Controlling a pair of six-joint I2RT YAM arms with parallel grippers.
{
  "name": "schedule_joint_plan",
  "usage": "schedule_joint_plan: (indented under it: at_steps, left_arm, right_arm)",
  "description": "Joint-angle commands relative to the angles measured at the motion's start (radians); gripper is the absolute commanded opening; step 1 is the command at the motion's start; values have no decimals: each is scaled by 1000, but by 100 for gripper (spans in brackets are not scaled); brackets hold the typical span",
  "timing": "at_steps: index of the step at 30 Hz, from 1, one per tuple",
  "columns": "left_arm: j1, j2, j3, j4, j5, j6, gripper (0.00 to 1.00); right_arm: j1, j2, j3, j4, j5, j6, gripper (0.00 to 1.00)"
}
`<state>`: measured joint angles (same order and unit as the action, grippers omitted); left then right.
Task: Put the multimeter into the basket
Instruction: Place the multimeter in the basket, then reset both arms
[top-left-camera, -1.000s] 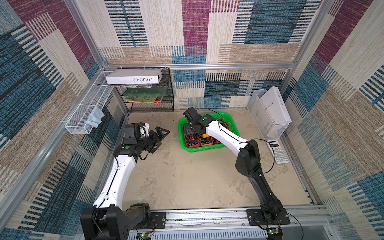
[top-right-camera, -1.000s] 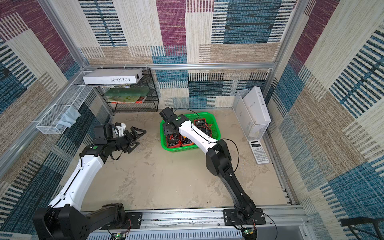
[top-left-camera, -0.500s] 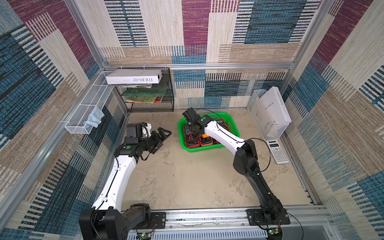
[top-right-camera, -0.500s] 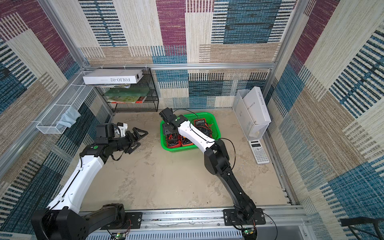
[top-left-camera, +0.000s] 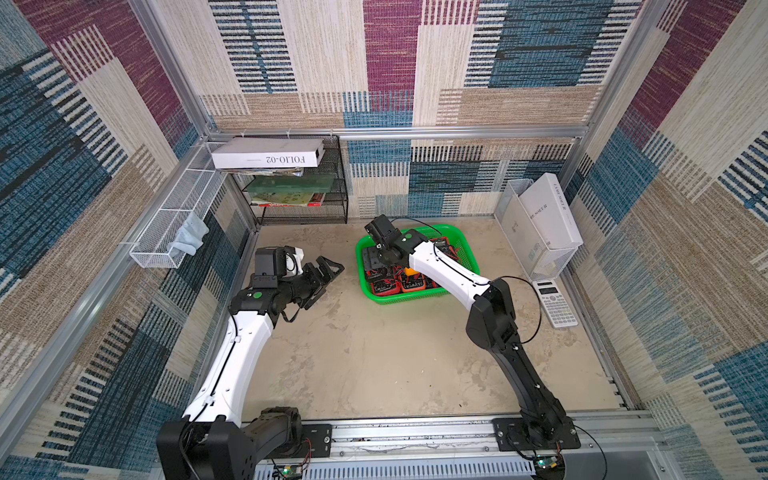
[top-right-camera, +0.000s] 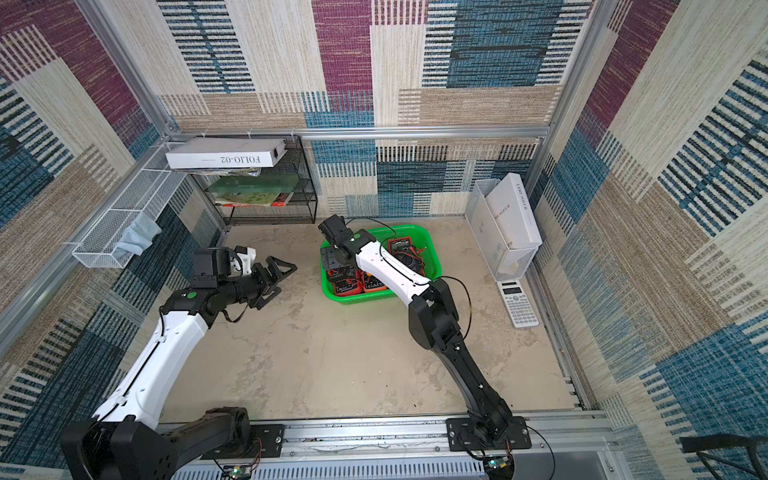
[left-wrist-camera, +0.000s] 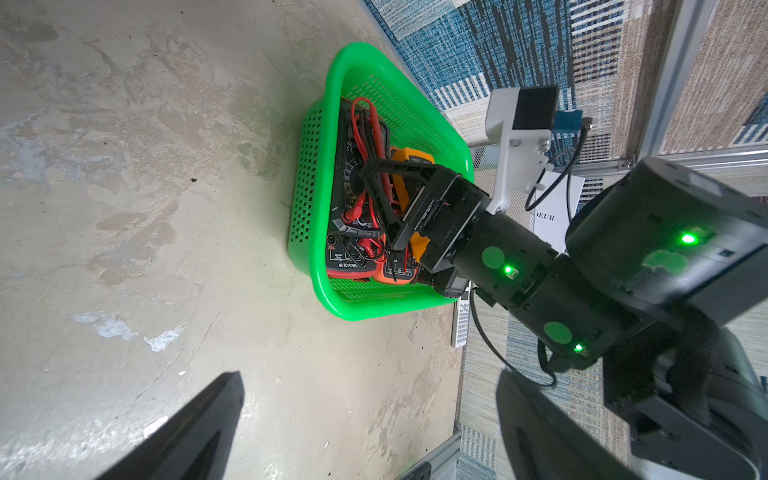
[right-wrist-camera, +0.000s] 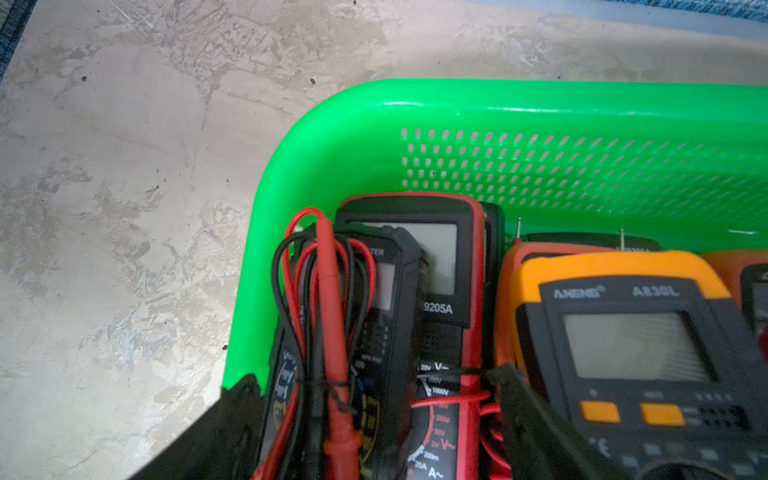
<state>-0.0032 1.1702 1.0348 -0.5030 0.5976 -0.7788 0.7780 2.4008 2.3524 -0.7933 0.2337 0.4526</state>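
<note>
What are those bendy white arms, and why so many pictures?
They are two robot arms, a left arm and a right arm, fixed at the edge of the table. Two pictures come from two cameras high above. The two close ones come from little cameras on the arms' wrists. On the table sit a green basket holding several multimeters, which test electricity, and a calculator. The right fingers hang over the basket, open around a black multimeter wrapped in wires that lies inside. The left fingers are open, holding nothing.
</note>
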Motion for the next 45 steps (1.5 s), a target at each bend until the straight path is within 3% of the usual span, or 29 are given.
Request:
schedule_joint_plan:
  at_steps: [1,4,12,21,24,28,37,45]
  left_arm:
    - [-1,-8,17,-4,-10,16,100]
    - [-1,-14,39,-21,-9,31,100]
    - [-3,-74,100,-53,-139,94,100]
    - [-9,-205,35,87,-397,198,100]
    - [-11,-248,-11,165,-483,271,100]
    - [-14,-268,-49,233,-515,400,100]
    - [-15,-297,-170,382,-520,603,100]
    - [-14,-292,-371,597,-621,792,100]
  right_arm:
    - [0,-29,13,14,-7,-5,97]
    - [2,-60,13,19,-10,-4,100]
    - [7,-177,16,25,10,-3,100]
    - [-22,-365,-72,27,120,-76,100]
    - [-58,-474,-208,79,140,-100,100]
    - [-149,-671,-484,227,111,-101,100]
    - [-472,-1090,-1036,591,-77,-134,99]
    - [-779,-1290,-1456,954,-322,-267,100]
